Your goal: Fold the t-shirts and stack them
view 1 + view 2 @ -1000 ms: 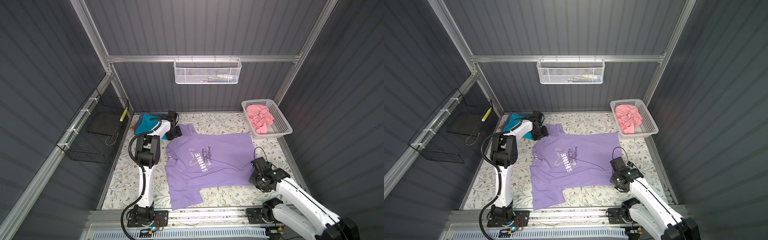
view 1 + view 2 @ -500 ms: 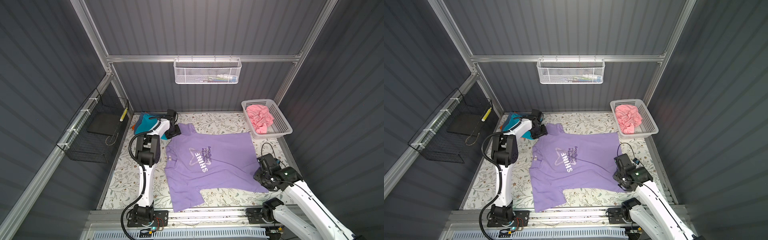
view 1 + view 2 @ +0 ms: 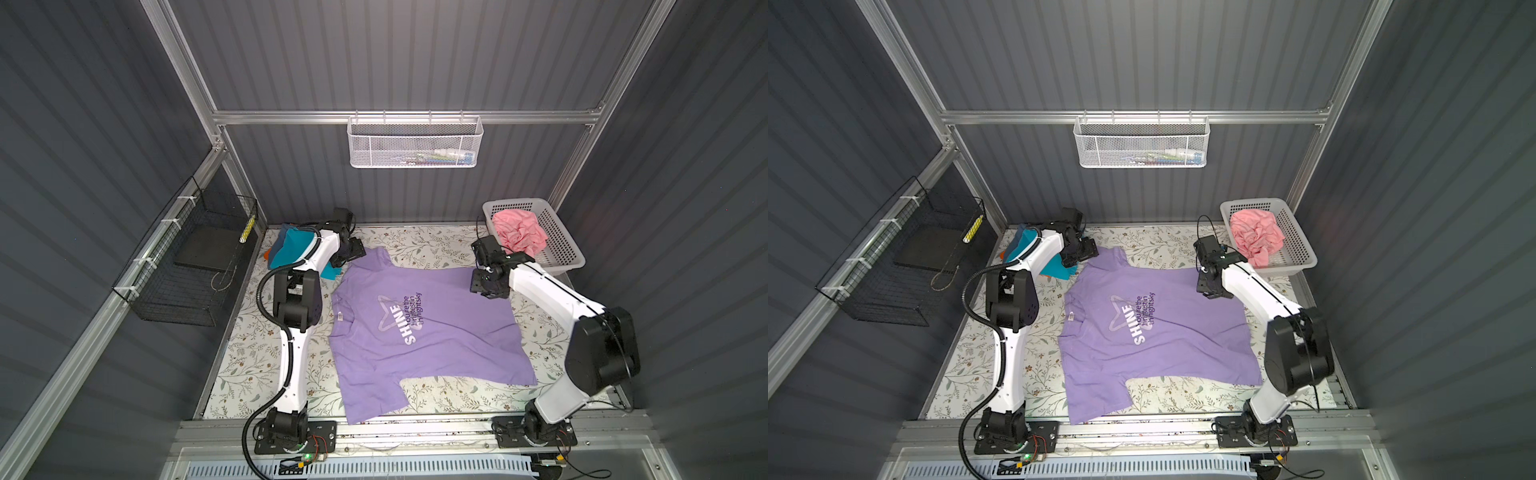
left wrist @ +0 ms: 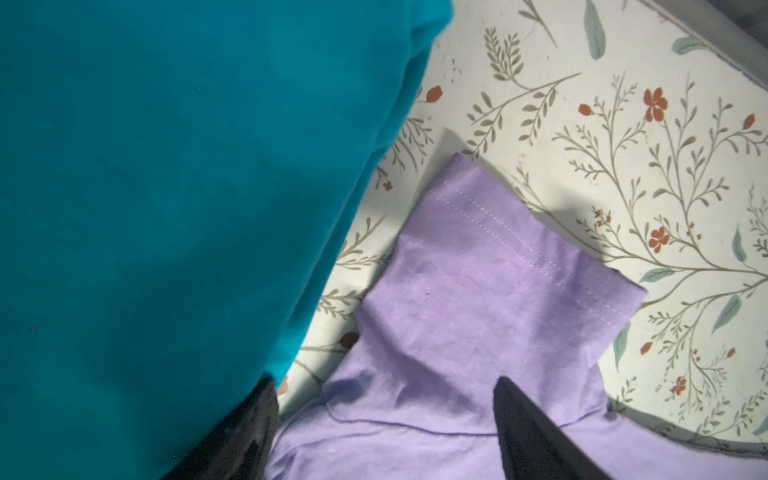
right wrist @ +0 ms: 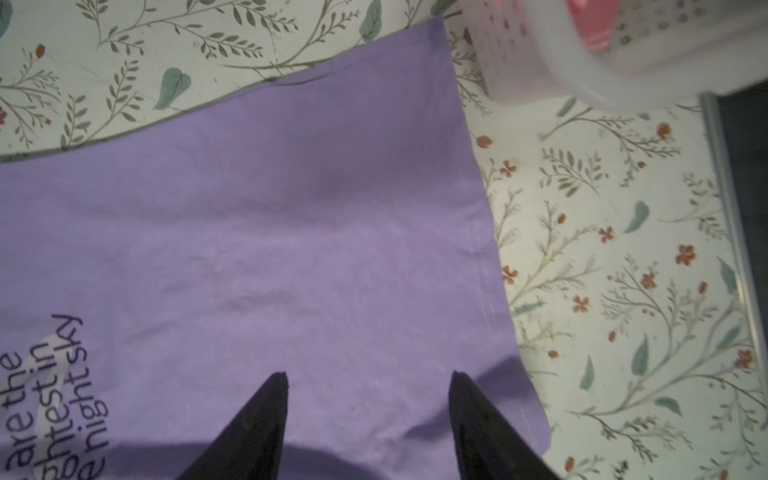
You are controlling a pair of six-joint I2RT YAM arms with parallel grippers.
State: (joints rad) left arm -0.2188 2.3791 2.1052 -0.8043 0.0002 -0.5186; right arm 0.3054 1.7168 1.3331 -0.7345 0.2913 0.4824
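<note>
Over a sleeve of the lavender t-shirt, left gripper hangs with jaws apart, nothing between them | teal t-shirt lies just beside it | right gripper, jaws spread, hovers above the same shirt's hem edge, gripping nothing | pink t-shirt sits crumpled in white basket just beyond it, on floral table.

A plastic basket sits on the floral mat's far-right corner; a mesh tray hangs above its back edge, a black rack along its left.
</note>
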